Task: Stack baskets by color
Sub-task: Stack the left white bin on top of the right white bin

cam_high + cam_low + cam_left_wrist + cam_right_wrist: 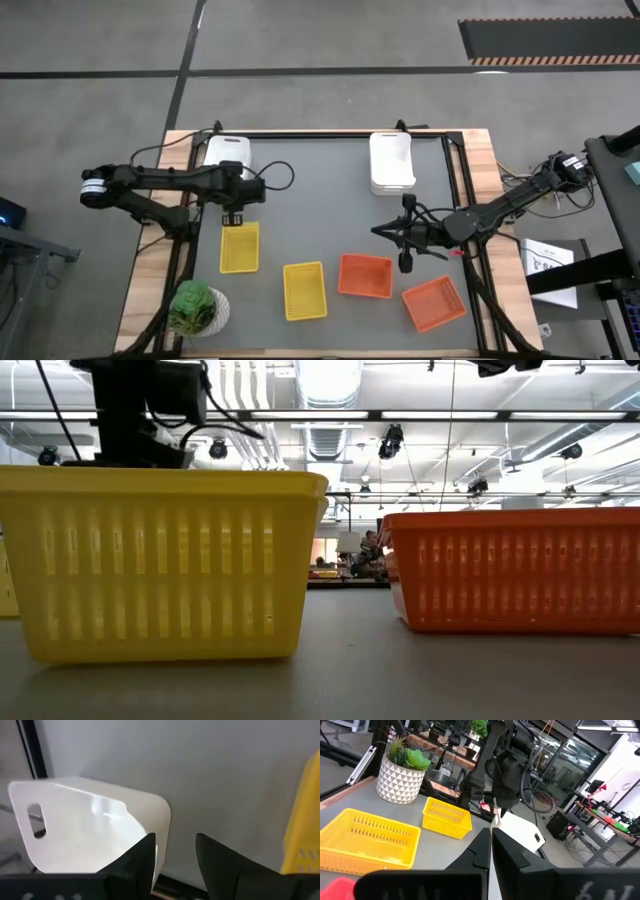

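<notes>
A white basket (228,155) stands at the table's far left, and a second white one (392,162) at the far right. Two yellow baskets (240,247) (304,290) and two orange baskets (365,275) (434,302) rest on their bottoms along the near half. My left gripper (232,217) points steeply down, open, over the mat between the left white basket (90,830) and the yellow one (305,820). Nothing is between its fingers (175,837). My right gripper (378,231) hangs level above the table's right half, shut and empty (491,832).
A green potted plant (197,308) in a white patterned pot stands at the near left corner. A black frame rail (340,135) runs around the grey mat. Bare mat lies in the table's middle (320,200). In the low view the yellow (160,560) and orange (515,570) baskets fill the foreground.
</notes>
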`<state>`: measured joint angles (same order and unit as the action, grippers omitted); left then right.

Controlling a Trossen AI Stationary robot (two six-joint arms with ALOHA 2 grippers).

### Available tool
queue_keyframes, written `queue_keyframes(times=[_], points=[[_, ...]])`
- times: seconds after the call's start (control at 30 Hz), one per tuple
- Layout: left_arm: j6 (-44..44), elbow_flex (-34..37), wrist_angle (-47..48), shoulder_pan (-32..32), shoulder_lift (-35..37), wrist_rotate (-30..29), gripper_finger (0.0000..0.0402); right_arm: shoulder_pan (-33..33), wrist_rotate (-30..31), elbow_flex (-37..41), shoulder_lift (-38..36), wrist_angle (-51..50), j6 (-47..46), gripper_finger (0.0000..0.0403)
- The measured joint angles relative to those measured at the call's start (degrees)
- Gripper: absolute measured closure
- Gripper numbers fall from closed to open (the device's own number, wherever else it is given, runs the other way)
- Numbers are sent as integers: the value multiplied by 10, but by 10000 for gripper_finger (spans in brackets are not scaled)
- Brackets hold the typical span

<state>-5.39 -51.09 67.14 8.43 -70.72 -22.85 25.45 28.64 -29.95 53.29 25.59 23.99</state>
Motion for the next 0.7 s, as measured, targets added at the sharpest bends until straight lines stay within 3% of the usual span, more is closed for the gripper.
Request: queue_keyframes(times=[0.23, 0.4, 0.7], points=[[7, 33, 8, 48, 0, -4, 276, 0, 0, 0, 0, -3, 0, 394], [19, 44, -11, 76, -1, -43, 276, 0, 0, 0, 0, -5, 0, 394], [-2, 58, -31, 103, -4, -27, 276, 0, 0, 0, 0, -11, 1, 394]])
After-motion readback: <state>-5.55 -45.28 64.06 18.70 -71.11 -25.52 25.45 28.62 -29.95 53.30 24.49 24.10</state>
